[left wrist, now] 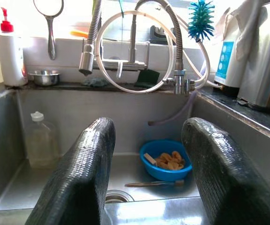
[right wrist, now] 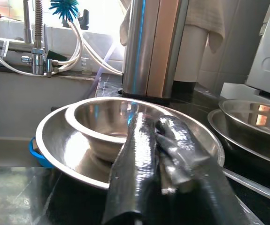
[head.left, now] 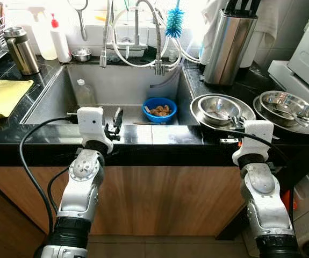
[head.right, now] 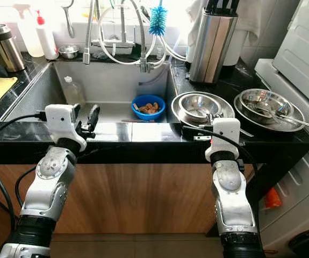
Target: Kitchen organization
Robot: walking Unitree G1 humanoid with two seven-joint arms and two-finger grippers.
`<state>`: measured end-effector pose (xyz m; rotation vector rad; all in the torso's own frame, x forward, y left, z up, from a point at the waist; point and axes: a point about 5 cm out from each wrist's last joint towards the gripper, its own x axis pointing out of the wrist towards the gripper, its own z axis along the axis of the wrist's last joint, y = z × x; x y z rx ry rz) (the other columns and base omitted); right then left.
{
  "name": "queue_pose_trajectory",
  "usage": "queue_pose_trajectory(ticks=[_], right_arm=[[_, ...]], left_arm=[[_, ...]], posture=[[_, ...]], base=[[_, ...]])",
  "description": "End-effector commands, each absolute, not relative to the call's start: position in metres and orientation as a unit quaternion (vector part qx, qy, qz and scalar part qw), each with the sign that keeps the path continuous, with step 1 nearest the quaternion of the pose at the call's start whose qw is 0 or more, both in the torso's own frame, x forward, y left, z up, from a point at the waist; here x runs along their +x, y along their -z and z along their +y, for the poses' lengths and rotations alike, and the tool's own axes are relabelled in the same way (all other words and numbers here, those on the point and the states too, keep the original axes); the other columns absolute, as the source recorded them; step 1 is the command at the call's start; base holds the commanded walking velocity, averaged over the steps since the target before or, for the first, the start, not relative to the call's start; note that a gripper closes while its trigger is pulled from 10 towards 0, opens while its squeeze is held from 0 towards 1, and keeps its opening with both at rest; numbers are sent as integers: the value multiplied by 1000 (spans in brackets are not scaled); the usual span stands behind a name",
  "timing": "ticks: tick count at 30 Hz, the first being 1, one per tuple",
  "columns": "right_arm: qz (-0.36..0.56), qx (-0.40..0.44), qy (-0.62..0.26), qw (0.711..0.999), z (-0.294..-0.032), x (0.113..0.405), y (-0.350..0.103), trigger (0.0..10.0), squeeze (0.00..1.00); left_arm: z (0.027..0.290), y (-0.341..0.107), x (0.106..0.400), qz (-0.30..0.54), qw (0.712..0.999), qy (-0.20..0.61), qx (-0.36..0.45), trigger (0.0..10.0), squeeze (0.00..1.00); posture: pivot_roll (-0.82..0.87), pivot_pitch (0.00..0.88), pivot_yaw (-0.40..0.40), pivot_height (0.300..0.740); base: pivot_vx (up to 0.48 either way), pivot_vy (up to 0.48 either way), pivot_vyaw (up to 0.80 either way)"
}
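**Both grippers at the sink's front edge**

At the black counter's [head.left: 159,134] front lip, the eye views show the left gripper [head.left: 115,122] over the sink's [head.left: 52,102] near rim, its fingers spread with nothing between them. The blue bowl [head.left: 159,109] of brown scraps lies ahead of it and toward its right, a clear bottle [head.left: 84,92] ahead to its left. The right gripper [head.left: 235,124] sits against the near rim of the nested steel bowls [head.left: 218,109].

Along the left wrist, the wide-set fingers [left wrist: 83,173] frame the blue bowl and a brush lying just before it.

Along the right wrist, the fingers [right wrist: 135,159] lie pressed together, touching the smaller bowl's rim [right wrist: 50,154]; whether they pinch it I cannot tell.
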<state>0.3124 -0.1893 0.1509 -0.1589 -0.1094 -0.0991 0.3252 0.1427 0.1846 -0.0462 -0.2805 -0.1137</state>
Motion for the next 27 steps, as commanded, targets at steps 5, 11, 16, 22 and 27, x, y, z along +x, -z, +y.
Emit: queue_pose_trajectory(ticks=[5,11,16,22,27], right_arm=[[-63,-76,60,993,-194,314,-155,0,0],[-70,-74,55,993,-191,316,-159,0,0],[-79,-68,55,993,-189,318,-165,8392,0],[-102,-67,55,991,-187,318,-178,10000,0],[-119,-67,57,989,-187,316,-188,10000,0]], left_arm=[[145,-190,326,-146,988,51,-27,10000,0],[145,-195,327,-155,986,51,-27,10000,0],[146,-198,327,-161,985,50,-26,10000,0],[147,-205,327,-174,983,50,-31,10000,0],[144,-209,327,-179,982,57,-30,10000,0]], posture=[[-50,16,-36,740],[-48,9,-37,740],[-47,0,-38,740],[-45,0,-36,740],[-44,0,-29,740]], base=[[0,0,0],[0,0,0],[0,0,0],[0,0,0],[0,0,0]])
